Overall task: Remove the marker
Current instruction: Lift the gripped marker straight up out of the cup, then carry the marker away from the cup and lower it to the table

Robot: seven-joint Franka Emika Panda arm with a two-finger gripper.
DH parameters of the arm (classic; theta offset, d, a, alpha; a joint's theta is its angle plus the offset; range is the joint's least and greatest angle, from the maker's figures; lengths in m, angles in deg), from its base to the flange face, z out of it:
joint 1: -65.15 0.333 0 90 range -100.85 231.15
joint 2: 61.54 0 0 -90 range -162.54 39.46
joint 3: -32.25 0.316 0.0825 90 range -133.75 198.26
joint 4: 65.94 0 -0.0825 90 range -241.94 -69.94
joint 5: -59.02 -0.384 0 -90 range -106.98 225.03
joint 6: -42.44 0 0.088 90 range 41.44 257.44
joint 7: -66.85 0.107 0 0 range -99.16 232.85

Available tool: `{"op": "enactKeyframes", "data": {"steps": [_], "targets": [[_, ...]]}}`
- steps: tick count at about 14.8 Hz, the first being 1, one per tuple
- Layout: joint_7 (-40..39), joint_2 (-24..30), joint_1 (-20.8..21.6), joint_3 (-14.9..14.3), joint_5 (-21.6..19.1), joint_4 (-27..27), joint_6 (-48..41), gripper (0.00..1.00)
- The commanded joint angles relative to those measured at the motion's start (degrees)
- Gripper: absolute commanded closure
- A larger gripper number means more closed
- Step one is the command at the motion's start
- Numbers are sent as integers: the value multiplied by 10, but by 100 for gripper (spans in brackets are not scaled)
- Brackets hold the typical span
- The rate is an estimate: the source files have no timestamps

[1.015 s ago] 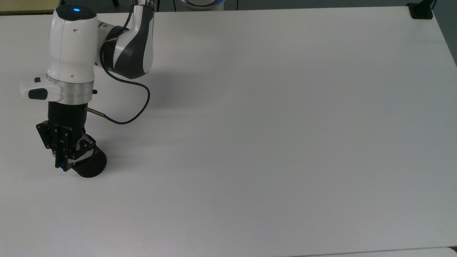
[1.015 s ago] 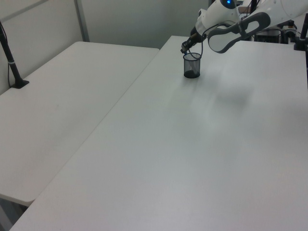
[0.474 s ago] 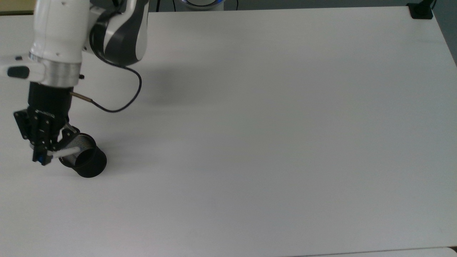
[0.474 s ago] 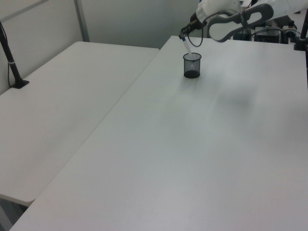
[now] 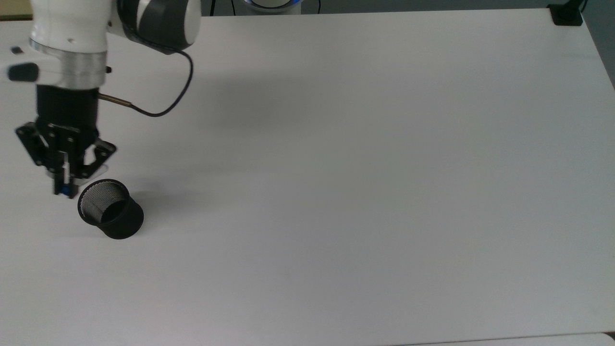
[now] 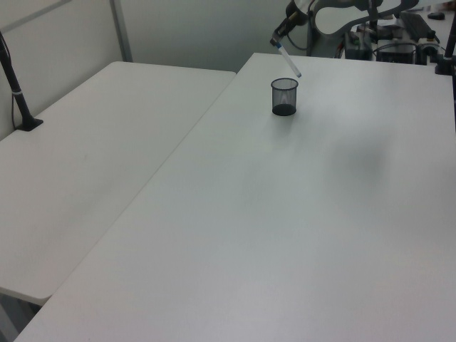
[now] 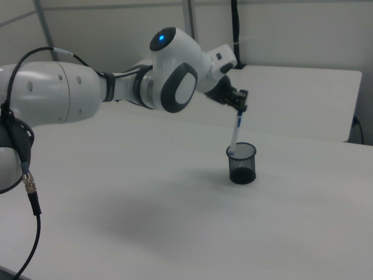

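White worktop (image 7: 145, 233), seen from the near foreground of the right view towards the far edge. Near: bare surface with a soft shadow. Middle: the black cylindrical wire-mesh cup (image 7: 242, 163) stands upright, alone on the worktop. Above it: the short white-barrelled marker with blue cap (image 7: 236, 132), tilted, gripped at its capped upper end by the black two-finger end effector (image 7: 240, 108), whose fingers are closed narrowly on it; in the right view the marker's lower tip appears level with the cup's rim. Beyond: the white and grey arm. In the left view the marker (image 6: 288, 60) hangs clear above the cup (image 6: 284, 97); in the top view the end effector (image 5: 65, 187) lies just beside the cup (image 5: 110, 209), on the top view's left. Half a second earlier the barrel reached into the cup; it has since been lifted out. Judged status: extraction essentially complete; setting the marker down apart from the cup probably remains.
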Motion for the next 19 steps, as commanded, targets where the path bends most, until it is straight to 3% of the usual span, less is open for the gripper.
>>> {"op": "enactKeyframes", "data": {"steps": [1, 11, 12, 13, 14, 15, 18, 19], "targets": [[-36, 15, 14, 30, 3, -24, -68, 85], [-32, -38, 80, 41, 1, -57, -68, 81], [-32, -43, 85, 41, 1, -58, -68, 66], [-33, -50, 92, 41, 5, -56, -68, 63], [-32, -51, 94, 41, 4, -56, -68, 27], [-32, -50, 104, 41, 3, -56, -68, 16], [-3, -30, 128, 39, 2, -53, -94, 13], [31, -10, 144, 39, 4, -54, -130, 2]]}}
